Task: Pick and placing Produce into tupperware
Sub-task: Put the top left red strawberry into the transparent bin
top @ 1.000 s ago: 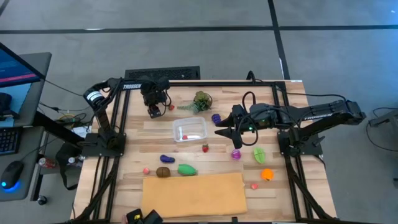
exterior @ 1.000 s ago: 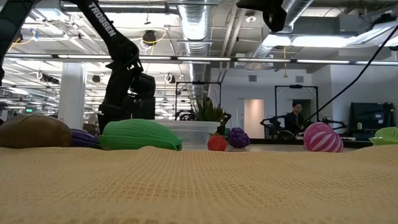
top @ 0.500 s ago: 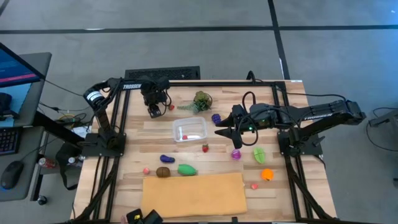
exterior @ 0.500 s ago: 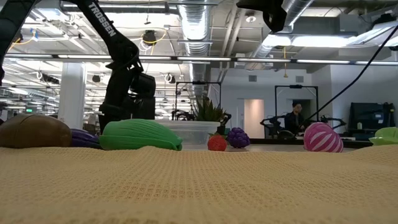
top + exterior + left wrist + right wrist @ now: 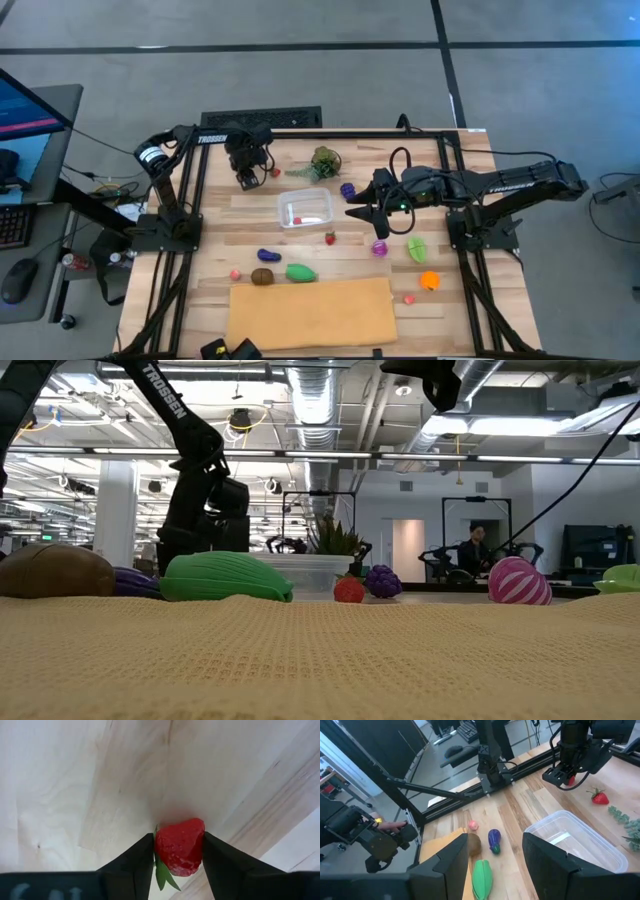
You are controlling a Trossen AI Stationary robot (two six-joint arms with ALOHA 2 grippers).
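Note:
My left gripper (image 5: 246,182) points down at the table's far left and is shut on a red strawberry (image 5: 179,847). A second strawberry (image 5: 600,797) lies on the wood beside it. The clear tupperware (image 5: 305,208) stands mid-table with a red piece (image 5: 297,218) inside. My right gripper (image 5: 352,212) hovers open just right of the tub, holding nothing. More produce lies around: purple grapes (image 5: 347,189), a strawberry (image 5: 330,238), a pink striped piece (image 5: 380,247), a green piece (image 5: 300,271), a brown one (image 5: 262,276) and a blue-purple one (image 5: 268,256). My left gripper pinches the strawberry's two sides (image 5: 159,845) between its two fingers, coming from above and pointing down. The berry's green leaves (image 5: 162,875) lie toward the gripper's body. The berry sits down at the tabletop; whether it rests on the wood I cannot tell.
A bushy green leafy bunch (image 5: 324,162) lies behind the tub. A tan mat (image 5: 310,312) covers the near middle of the table. At the right lie a green leaf-shaped piece (image 5: 417,248), an orange piece (image 5: 429,281) and a small pink one (image 5: 409,298).

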